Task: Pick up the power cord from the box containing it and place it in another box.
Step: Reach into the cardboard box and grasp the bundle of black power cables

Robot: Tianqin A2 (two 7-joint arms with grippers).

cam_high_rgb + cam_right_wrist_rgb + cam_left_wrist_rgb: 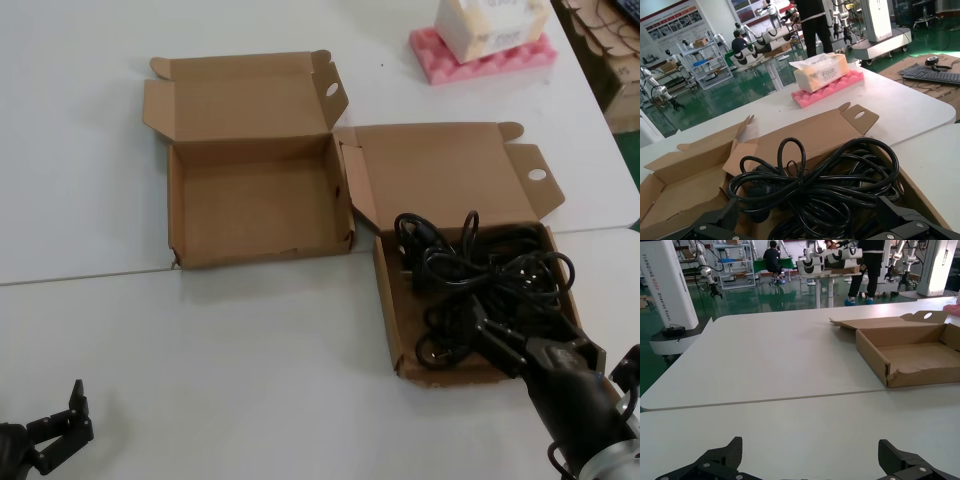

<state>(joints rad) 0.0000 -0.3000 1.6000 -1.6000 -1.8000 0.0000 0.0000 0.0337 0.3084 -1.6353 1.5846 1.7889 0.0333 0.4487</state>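
The right end effector [497, 340] sits open over the cord [480, 275] in its box [388, 300]. The left end effector [60, 425], also open, hovers above the worktop [250, 350], well apart from the empty box [255, 215].

Right gripper [505, 340] hides power cord [480, 280] coils (near corner).

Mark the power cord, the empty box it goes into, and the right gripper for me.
power cord [480, 270], head view, on the tangled loops in the box.
empty box [262, 210], head view, on its bare floor.
right gripper [497, 335], head view, between its open fingertips over the cord.
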